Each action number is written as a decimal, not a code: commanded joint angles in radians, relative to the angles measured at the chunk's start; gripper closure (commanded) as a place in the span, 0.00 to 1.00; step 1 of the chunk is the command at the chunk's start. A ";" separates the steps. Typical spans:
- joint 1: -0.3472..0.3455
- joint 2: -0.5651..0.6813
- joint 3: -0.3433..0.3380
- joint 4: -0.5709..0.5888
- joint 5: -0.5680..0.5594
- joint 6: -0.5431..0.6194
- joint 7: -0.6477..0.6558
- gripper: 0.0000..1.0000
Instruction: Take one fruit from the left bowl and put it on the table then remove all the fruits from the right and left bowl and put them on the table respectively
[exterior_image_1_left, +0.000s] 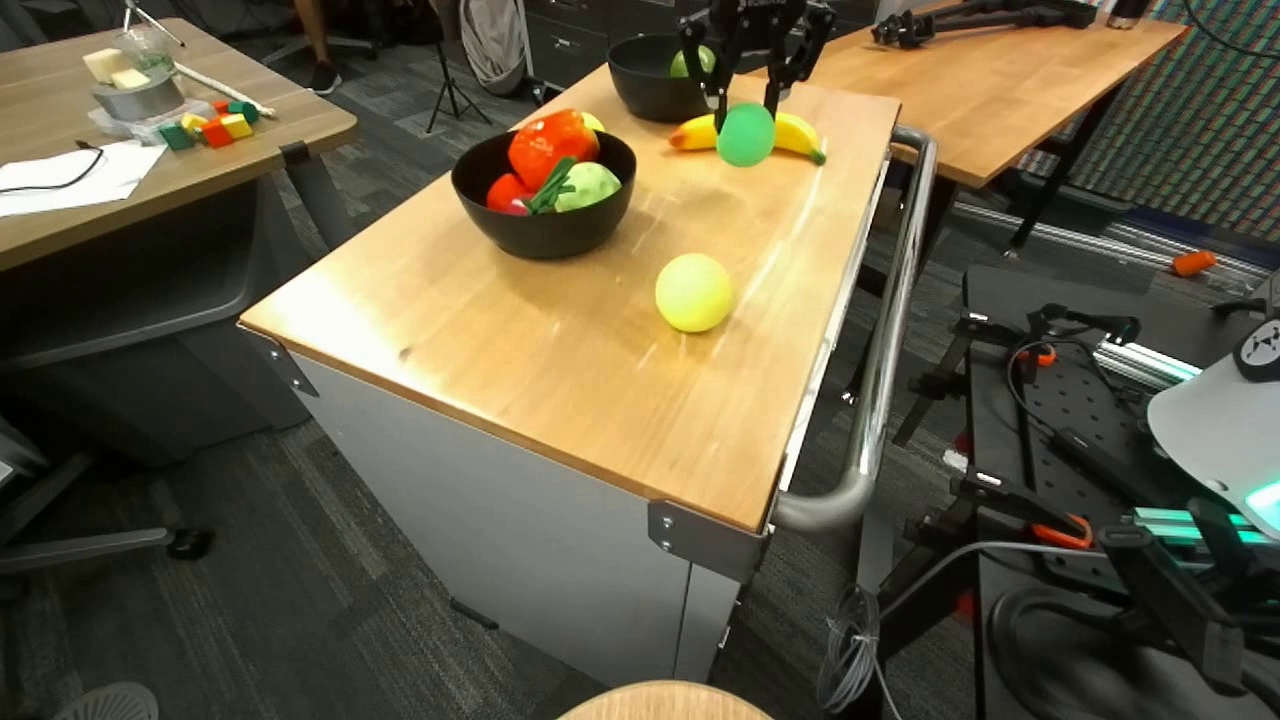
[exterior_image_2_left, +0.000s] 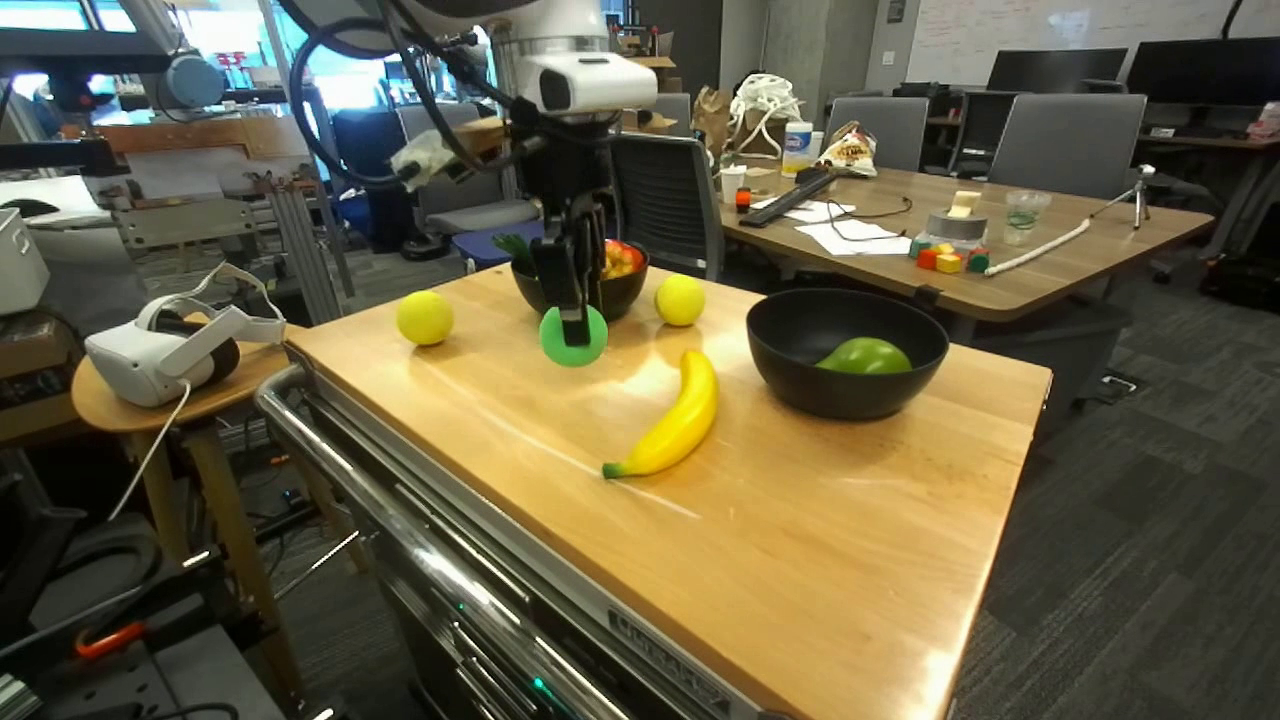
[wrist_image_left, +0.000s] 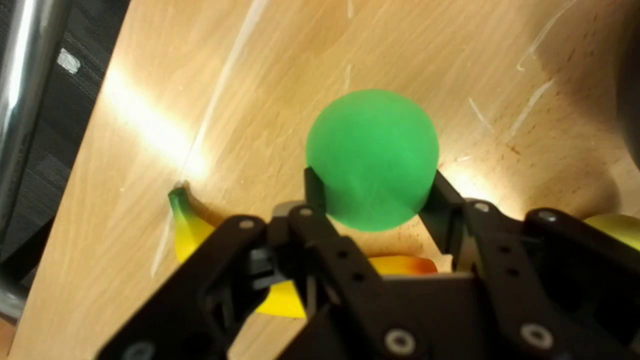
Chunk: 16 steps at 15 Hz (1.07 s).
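Grey carpet (exterior_image_1_left: 350, 560) underfoot, desks (exterior_image_1_left: 1010, 95) and chairs (exterior_image_2_left: 1065, 150) around. Pale table (exterior_image_2_left: 850, 520), scratched, glare on it. Claw (wrist_image_left: 375, 192) clasped on a green ball (wrist_image_left: 372, 150), over the table near the banana (exterior_image_2_left: 680, 425); ball smooth, evenly bright. Two yellow balls (exterior_image_2_left: 425, 318) on the wood. One black bowl (exterior_image_2_left: 835, 390) shows a green fruit (exterior_image_2_left: 870, 356), the other bowl (exterior_image_1_left: 545, 235) red and green fruits (exterior_image_1_left: 548, 145). Label (exterior_image_2_left: 665, 655) on the table's handle side, writing on the whiteboard (exterior_image_2_left: 1060, 25): too blurred for me to read.
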 joint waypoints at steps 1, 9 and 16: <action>-0.017 0.004 0.002 -0.027 0.005 0.068 -0.009 0.30; -0.050 -0.057 -0.024 0.049 -0.078 0.032 -0.038 0.00; -0.124 0.050 -0.072 0.242 -0.173 0.139 -0.078 0.00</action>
